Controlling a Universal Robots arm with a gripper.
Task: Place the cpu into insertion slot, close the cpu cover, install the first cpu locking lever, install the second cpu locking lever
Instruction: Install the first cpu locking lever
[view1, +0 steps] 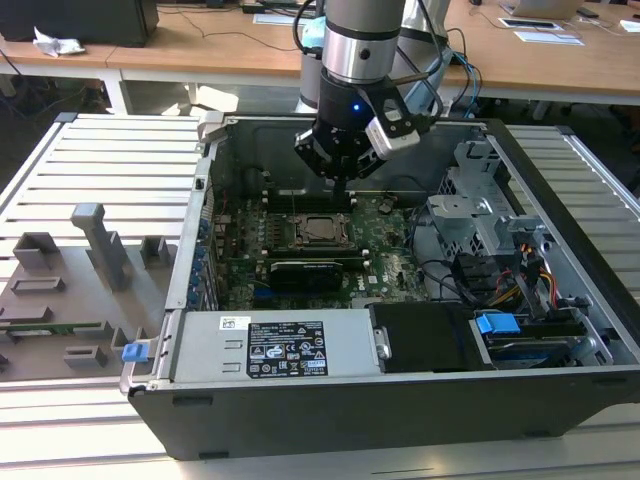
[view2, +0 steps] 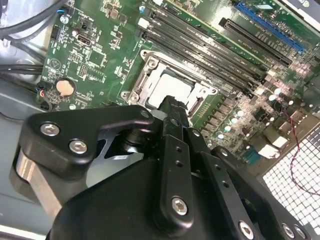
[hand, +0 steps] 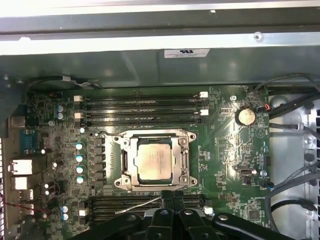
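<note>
Squarely, the dull-silver cpu (hand: 156, 159) sits inside the shiny cpu cover (hand: 186, 161).

The cpu (hand: 155, 161) is dull grey metal, the cpu cover (hand: 181, 160) shinier metal, perhaps brushed.

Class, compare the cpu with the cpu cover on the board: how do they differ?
The cpu is a solid plate; the cpu cover is an open frame. The cpu is smaller and sits inside the cpu cover's window. Both are silvery, square and lie flat.
</note>
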